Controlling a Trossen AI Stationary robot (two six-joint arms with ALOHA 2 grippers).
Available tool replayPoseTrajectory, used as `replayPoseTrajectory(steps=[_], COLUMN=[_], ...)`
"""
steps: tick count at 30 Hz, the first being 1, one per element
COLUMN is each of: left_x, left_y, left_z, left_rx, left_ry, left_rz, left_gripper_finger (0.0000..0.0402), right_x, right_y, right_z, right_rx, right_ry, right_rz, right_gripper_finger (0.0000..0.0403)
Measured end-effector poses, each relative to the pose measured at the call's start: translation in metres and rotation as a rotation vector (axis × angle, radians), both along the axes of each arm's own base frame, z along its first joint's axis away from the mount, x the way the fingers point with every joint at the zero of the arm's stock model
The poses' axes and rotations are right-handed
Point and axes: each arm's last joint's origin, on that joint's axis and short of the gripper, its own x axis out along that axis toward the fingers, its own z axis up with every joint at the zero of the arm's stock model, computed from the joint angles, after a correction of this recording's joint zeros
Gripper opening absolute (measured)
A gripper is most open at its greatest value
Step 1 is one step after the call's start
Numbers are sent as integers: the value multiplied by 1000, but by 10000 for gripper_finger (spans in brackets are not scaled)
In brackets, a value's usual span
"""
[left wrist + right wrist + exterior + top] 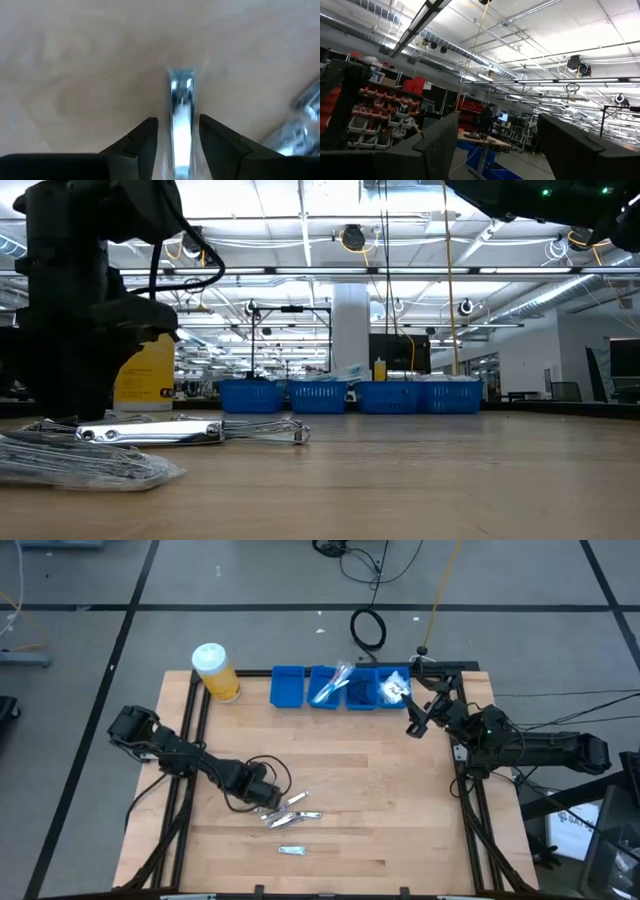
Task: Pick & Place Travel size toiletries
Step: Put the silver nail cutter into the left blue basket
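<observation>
**Left gripper positioned astride a wrapped nail clipper**

The left gripper (268, 798) was low over the front-left part of the table (400, 800), at the left end of a small cluster of wrapped silver nail clippers. In the left wrist view its fingers (142, 145) stood apart with one wrapped nail clipper lying lengthwise in the gap. Whether either finger touched the nail clipper could not be determined.

Recommended procedure for this step: keep the nail clipper centred between the fingers and close evenly, so that neither finger pushes it sideways first. The item appeared thin and flat, so the fingertips would probably need to reach the wood before closing. A neighbouring wrapped item (305, 120) lay near; confirm that the lift does not drag it.

The nail clipper appeared narrow, elongated and bright silver with a bluish sheen, its wrap glossy and likely slippery. In the low view the cluster showed as a shiny metallic strip (150, 434) with crinkled clear wrap (80, 462) in front. One further wrapped nail clipper lay apart, nearer the front edge.

The right gripper (414, 726) waited raised beside the blue tray (288, 687) at the table's rear, fingers spread and empty. Several tray compartments already held items. A yellow jar (216, 672) stood left of the tray.
</observation>
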Motion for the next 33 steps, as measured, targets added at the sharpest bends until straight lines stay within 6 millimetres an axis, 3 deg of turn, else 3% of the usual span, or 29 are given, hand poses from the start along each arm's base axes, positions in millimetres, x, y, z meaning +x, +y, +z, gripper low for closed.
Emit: replayPoseTrajectory(steps=[3, 9, 14, 18, 20, 27, 30, 33], left_x=[-1, -2, 1, 10, 18, 40, 41, 40], left_y=[3, 8, 13, 15, 16, 30, 48, 76], left_z=[-1, -2, -2, 9, 22, 94, 126, 145], left_rx=[72, 196, 262, 317, 361, 633, 783, 888], left_ry=[-6, -23, -34, -72, -117, -319, -358, -343], left_rz=[-19, -56, -120, -179, -218, -343, -343, -309], left_gripper_finger=[126, 30, 29, 38, 30, 27, 27, 27], right_x=[-1, 0, 3, 4, 3, 4, 4, 4], right_y=[0, 0, -1, -1, -1, -1, -1, -1], right_z=[2, 0, -5, -7, -6, -7, -8, -8], right_rx=[-21, -8, 20, 49, 62, 97, 112, 123], right_ry=[-10, 4, 56, 64, 53, 39, 44, 49], right_rz=[-13, -8, -6, 8, 17, 38, 45, 50], right_gripper_finger=[256, 256, 256, 256, 256, 256, 256, 256])
